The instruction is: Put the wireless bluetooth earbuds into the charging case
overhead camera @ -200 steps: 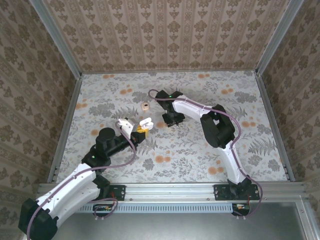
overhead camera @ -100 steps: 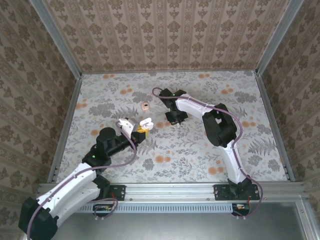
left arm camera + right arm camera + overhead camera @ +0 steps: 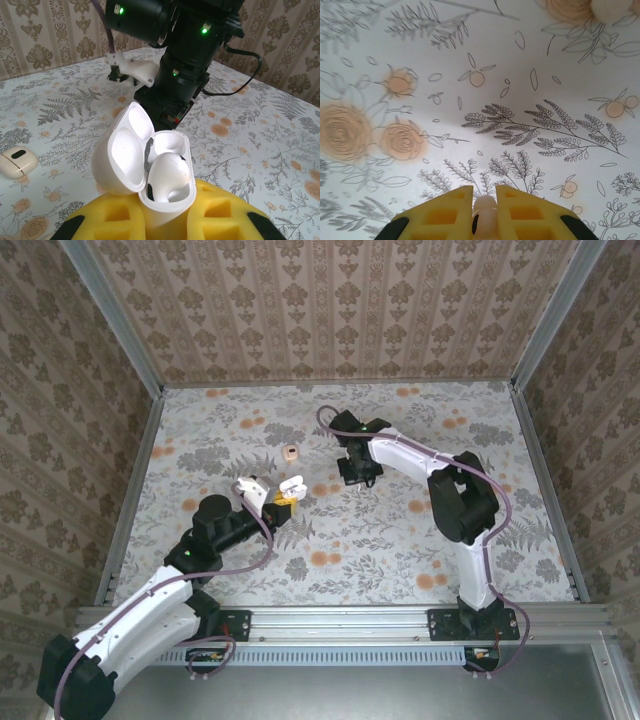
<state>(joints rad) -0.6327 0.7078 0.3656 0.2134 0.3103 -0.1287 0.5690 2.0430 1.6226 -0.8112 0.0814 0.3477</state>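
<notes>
The matte floral worktop (image 3: 400,540) is carrying everything. Near its middle, the left gripper (image 3: 284,497) is clenching the smooth, rounded white charging case (image 3: 150,170), whose lid is hanging open with a glossy earbud (image 3: 170,172) sitting inside. The right gripper (image 3: 485,195), now closed, is pinching a tiny pale second earbud (image 3: 485,207). The right arm (image 3: 440,480), having swung rightwards, is reaching down with its elbow bent.

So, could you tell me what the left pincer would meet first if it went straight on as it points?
Probably the right arm's black wrist, just beyond the open charging case that the left pincer holds, though depth is unclear.
</notes>
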